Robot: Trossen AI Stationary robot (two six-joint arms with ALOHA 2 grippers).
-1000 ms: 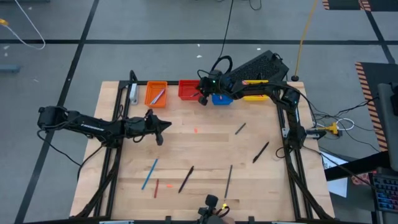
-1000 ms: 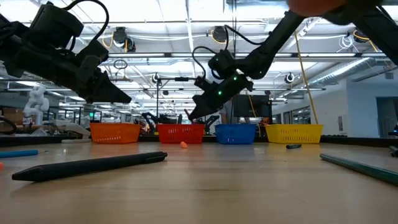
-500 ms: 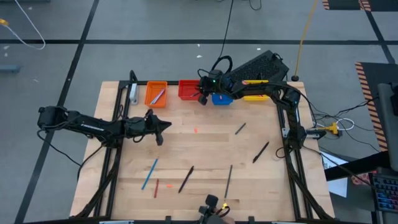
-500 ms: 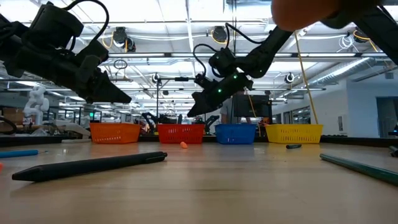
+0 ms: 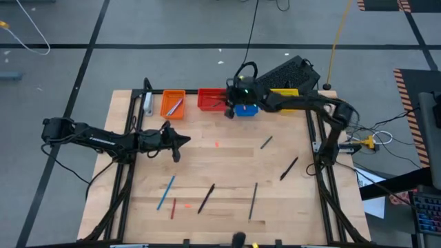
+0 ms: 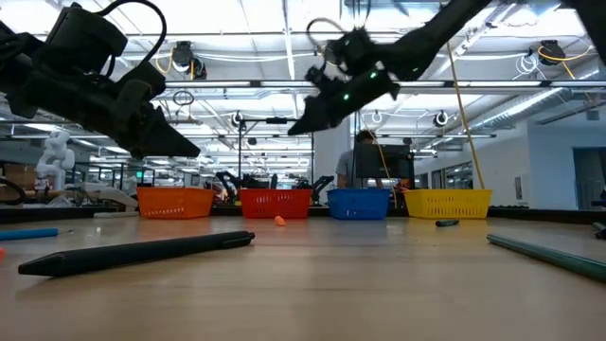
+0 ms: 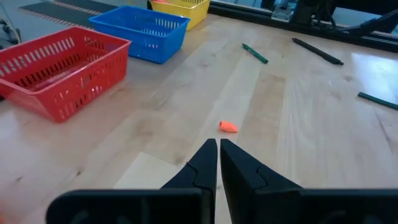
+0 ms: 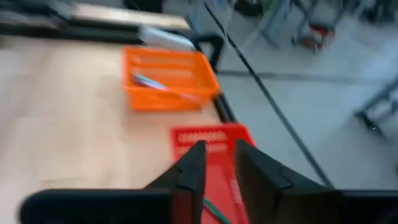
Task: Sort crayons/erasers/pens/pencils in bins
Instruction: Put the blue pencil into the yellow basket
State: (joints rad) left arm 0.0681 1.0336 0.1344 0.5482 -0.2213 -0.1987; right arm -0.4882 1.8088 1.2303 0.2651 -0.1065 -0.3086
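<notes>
From above, four bins (image 5: pixel 209 100) are lined along the far edge; pens and pencils (image 5: pixel 207 198) are scattered near the front. The right gripper (image 5: pixel 228 109) is held over the red/blue bins. Low view: it is raised well above them. Left wrist: left gripper (image 7: pixel 218 147) jaws together, eraser (image 7: pixel 228 127) just ahead. Right wrist: jaws slightly apart, empty, above red bin (image 8: pixel 214 155).

Four bins sit in a row at the far side of the tabletop (image 6: pixel 379 284): an orange bin (image 6: pixel 175 202), a red bin (image 6: pixel 276 203), a blue bin (image 6: pixel 360 203) and a yellow bin (image 6: pixel 447 203). A tiny eraser (image 6: pixel 279 221) lies just in front of the red bin, and a long dark pen (image 6: pixel 137 252) lies near on the left. One end effector (image 6: pixel 295 129) hangs high above the red bin.
</notes>
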